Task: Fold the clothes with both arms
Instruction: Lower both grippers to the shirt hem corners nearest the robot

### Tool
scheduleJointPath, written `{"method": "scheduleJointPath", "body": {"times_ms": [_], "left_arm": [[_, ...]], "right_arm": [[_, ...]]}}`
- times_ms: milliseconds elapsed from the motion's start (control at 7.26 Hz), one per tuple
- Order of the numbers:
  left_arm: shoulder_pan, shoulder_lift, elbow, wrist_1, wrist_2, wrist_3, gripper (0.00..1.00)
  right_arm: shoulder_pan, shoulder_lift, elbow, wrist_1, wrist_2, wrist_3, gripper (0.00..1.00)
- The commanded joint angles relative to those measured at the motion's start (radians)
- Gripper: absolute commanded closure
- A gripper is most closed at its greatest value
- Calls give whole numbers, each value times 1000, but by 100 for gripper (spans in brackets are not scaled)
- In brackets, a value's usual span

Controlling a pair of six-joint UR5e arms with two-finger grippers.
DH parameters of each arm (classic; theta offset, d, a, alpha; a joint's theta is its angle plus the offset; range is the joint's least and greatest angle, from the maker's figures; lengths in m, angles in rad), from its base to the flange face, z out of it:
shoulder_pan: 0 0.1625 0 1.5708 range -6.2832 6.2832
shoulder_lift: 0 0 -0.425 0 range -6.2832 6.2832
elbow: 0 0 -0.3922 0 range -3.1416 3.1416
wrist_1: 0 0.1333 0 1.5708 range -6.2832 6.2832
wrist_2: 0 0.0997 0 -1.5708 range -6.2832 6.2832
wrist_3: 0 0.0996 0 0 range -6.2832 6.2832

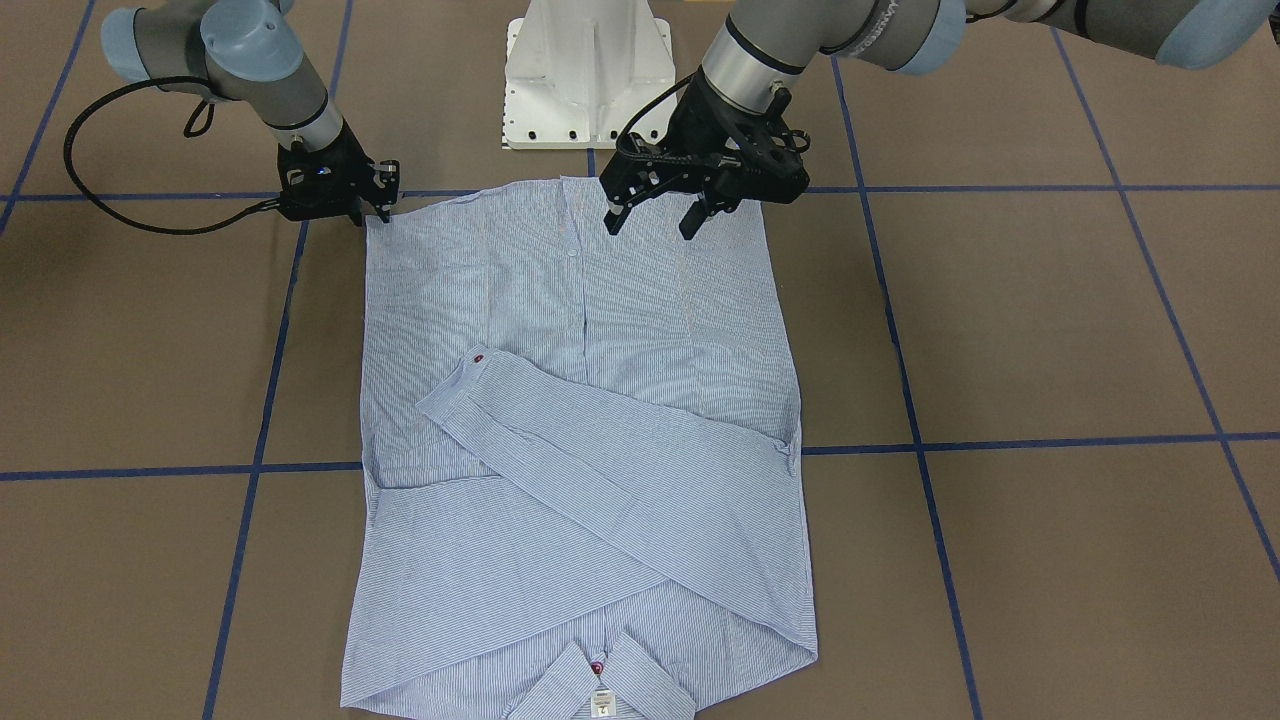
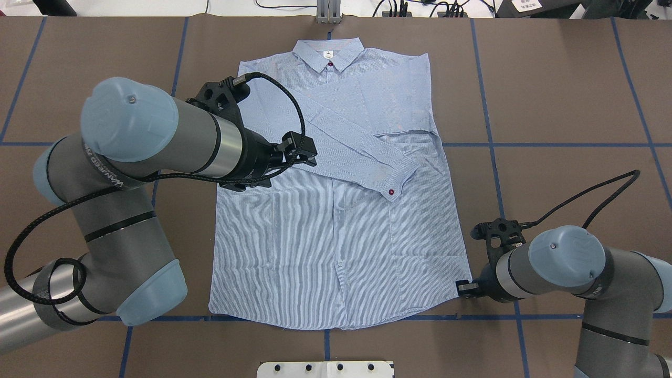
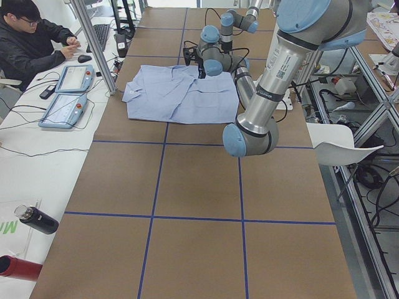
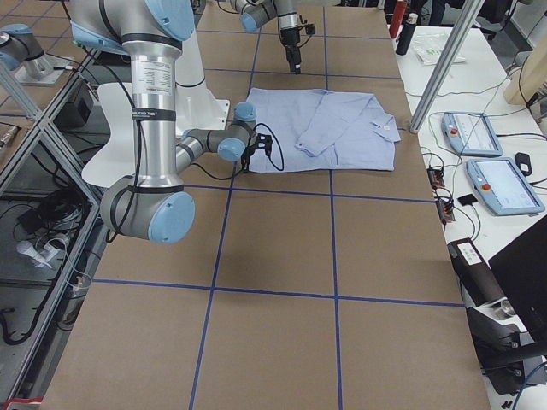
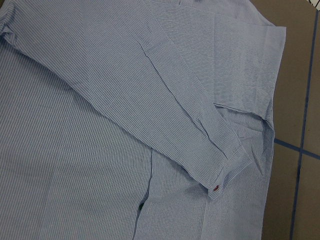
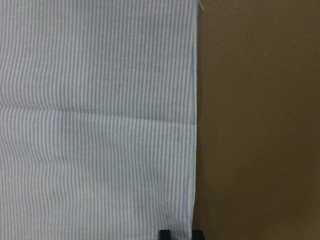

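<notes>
The pinstriped shirt [image 1: 580, 450] lies flat on the table, front up, collar [image 2: 328, 52] on the far side and hem toward the robot. Both sleeves are folded across the chest, and a cuff with a red button [image 2: 392, 192] lies on top. It also shows in the left wrist view [image 5: 125, 100]. My left gripper [image 1: 650, 220] is open and empty, hovering above the shirt's body near the hem. My right gripper [image 1: 372, 215] is low at the hem corner on its side [image 2: 464, 287]. Its fingertips [image 6: 165, 234] stand close together at the shirt's side edge, closing on the fabric.
The white pedestal base [image 1: 588, 70] stands just behind the hem. Blue tape lines [image 1: 1000, 443] cross the brown table. A seated person [image 3: 31, 37], teach pendants [image 3: 62, 93] and bottles [image 3: 37, 219] are on the side bench beyond the collar side.
</notes>
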Motion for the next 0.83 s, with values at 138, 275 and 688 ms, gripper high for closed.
{"method": "scheduleJointPath", "body": {"times_ms": [138,275,688], "left_arm": [[2,5,-2,1,1,0,0],[2,34,-5,-1,1,0,0],[106,176,-37,8,47,-3,0]], "right_arm": [[4,2,21,1,2,1,100],[5,2,32,0,2,-1,100],[4,17,32,3,-1,22,100]]}}
